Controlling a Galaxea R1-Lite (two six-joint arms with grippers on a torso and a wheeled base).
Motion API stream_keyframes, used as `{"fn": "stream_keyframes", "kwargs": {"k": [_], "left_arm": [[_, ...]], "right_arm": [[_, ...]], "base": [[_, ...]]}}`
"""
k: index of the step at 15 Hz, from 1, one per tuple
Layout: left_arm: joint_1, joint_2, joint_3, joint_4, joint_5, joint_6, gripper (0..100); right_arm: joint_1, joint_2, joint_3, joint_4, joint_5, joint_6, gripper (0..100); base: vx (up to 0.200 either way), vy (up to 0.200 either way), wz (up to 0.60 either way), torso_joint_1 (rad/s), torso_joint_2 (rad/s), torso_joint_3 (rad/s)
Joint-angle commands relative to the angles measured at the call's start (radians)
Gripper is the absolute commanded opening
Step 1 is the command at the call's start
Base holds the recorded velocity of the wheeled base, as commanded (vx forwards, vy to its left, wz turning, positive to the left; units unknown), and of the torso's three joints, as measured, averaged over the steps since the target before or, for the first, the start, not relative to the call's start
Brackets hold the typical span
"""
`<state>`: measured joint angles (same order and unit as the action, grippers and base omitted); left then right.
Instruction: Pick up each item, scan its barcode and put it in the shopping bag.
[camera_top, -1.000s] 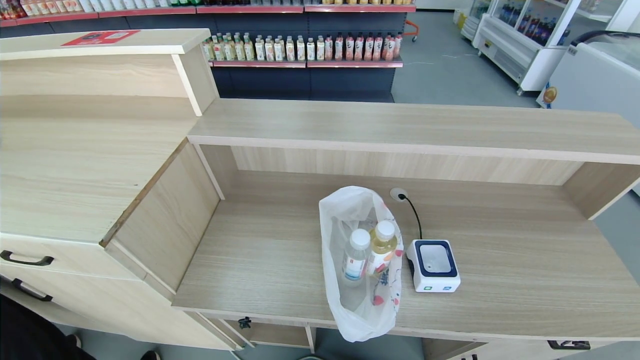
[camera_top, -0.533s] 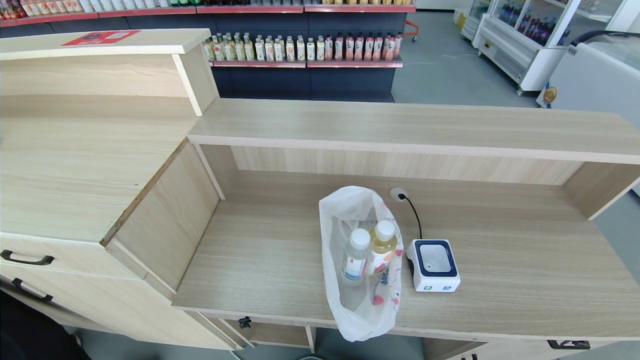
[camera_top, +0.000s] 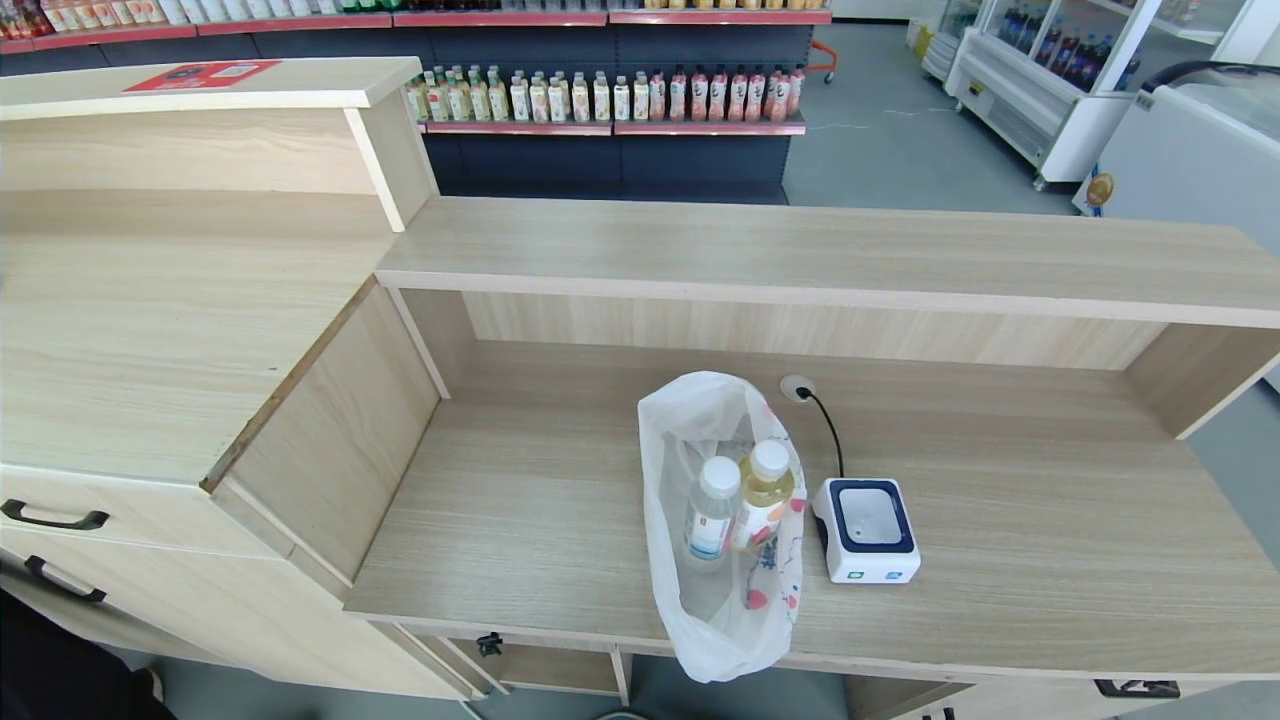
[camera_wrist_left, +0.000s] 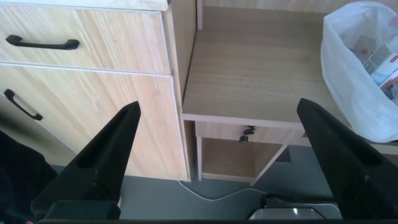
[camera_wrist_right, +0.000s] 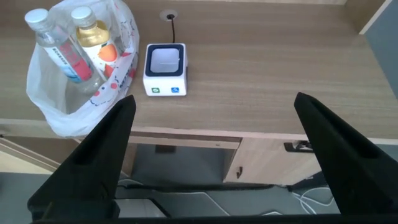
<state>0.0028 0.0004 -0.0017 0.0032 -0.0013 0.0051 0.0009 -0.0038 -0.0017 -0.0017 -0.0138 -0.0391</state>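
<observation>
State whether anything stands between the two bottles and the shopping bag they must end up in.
Nothing does: the clear bottle and the yellow bottle already stand inside the open shopping bag, beside the scanner on the counter.

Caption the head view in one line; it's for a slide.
A clear bottle and a yellow drink bottle stand in the shopping bag beside the barcode scanner on the counter.

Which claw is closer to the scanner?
Right. The right claw hangs before the counter, facing the scanner; the left claw hangs past the shopping bag, near the drawers.
</observation>
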Motion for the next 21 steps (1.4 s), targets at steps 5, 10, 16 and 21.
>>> {"fn": "stream_keyframes", "kwargs": {"k": [5, 10, 16, 21], "left_arm": [[0.000, 0.000, 0.000, 0.000, 0.000, 0.001, 100], [0.000, 0.000, 0.000, 0.000, 0.000, 0.001, 100], [0.000, 0.000, 0.000, 0.000, 0.001, -0.005, 100], [0.000, 0.003, 0.000, 0.000, 0.000, -0.002, 100]], "right_arm": [[0.001, 0.004, 0.000, 0.000, 0.000, -0.001, 100], [0.001, 0.004, 0.000, 0.000, 0.000, -0.001, 100], [0.001, 0.004, 0.000, 0.000, 0.000, -0.002, 100], [0.001, 0.004, 0.000, 0.000, 0.000, -0.002, 100]], "base": [[0.000, -0.200, 0.00, 0.006, 0.00, 0.000], [0.000, -0.200, 0.00, 0.004, 0.00, 0.003], [0.000, -0.200, 0.00, 0.003, 0.00, 0.002], [0.080, 0.000, 0.00, 0.001, 0.00, 0.000]]}}
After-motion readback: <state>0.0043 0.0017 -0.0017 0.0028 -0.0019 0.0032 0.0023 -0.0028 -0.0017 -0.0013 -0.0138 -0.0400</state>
